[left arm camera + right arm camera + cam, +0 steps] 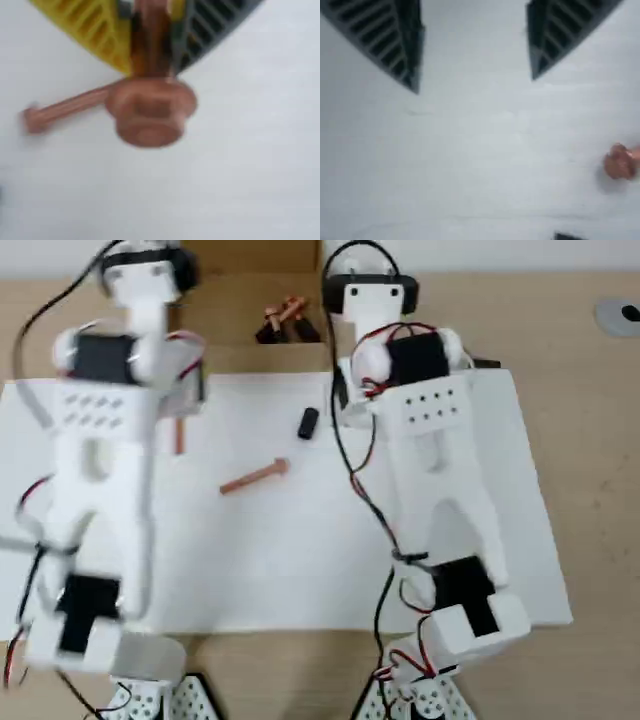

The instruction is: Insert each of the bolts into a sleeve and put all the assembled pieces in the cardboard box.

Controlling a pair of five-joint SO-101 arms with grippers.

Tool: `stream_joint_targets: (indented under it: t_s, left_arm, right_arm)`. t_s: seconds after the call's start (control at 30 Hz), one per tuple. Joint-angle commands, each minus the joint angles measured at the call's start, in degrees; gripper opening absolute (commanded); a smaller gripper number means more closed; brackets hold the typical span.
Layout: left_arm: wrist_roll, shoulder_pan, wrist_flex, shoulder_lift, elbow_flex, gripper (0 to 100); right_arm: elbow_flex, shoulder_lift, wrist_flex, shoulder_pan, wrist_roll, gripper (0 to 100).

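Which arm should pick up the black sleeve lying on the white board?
Right. Its gripper hangs open and empty close to the black sleeve, while the left gripper is shut on a copper bolt and cannot take anything else.

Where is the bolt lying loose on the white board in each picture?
High view: the loose bolt lies on the white board, between the two arms.
Left wrist view: the loose bolt lies flat behind the held bolt in the left gripper.
Right wrist view: probably its copper end, beyond the open right gripper.
Shared landmark: the white board.
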Motion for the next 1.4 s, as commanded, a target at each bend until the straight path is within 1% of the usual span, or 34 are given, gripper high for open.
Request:
stream_joint_targets:
  t_s: [0.0,0.1,0.27,0.37,0.5,0.63,0.77,0.93,1.03,1.17,1.37]
  left_arm:
    - [-4.9,-3.9,-3.8,-14.2,12.5,1]
    - [-8.1,-3.8,-5.7,-23.7,23.6,1]
    - [-12.6,0.0,-9.8,-40.9,41.4,1]
    - [-13.5,1.7,-12.2,-51.3,48.5,1]
    - [-14.2,3.3,-13.4,-61.8,54.3,1]
    - [-13.9,3.1,-12.9,-67.6,55.8,1]
    - [-13.9,3.1,-11.3,-71.7,55.7,1]
    - [-13.9,3.0,-11.3,-75.6,55.7,1]
    - [-13.9,3.0,-11.3,-76.8,55.7,1]
    - [-13.9,3.0,-11.3,-77.1,55.5,1]
    - [-13.8,3.3,-8.2,-76.9,49.8,1]
  right_arm:
    - [0.0,2.7,-3.4,-0.8,-4.4,15.9]
    - [-1.0,7.7,-5.4,-0.9,-8.8,16.1]
    - [-6.7,16.0,-5.4,-4.0,-14.5,16.0]
    - [-11.5,19.5,-5.4,-6.5,-16.7,16.0]
    - [-17.4,23.6,-5.5,-9.0,-19.5,16.0]
    - [-21.3,28.4,-5.5,-9.3,-20.8,16.0]
    - [-23.3,33.0,-5.5,-8.7,-20.8,16.0]
    - [-27.0,37.0,-5.7,-8.0,-20.3,16.0]
    - [-30.0,39.2,-5.6,-7.3,-20.0,16.0]
    - [-33.7,42.9,-5.7,-6.5,-17.9,16.0]
    - [-39.2,49.1,-5.4,-5.2,-17.8,16.0]
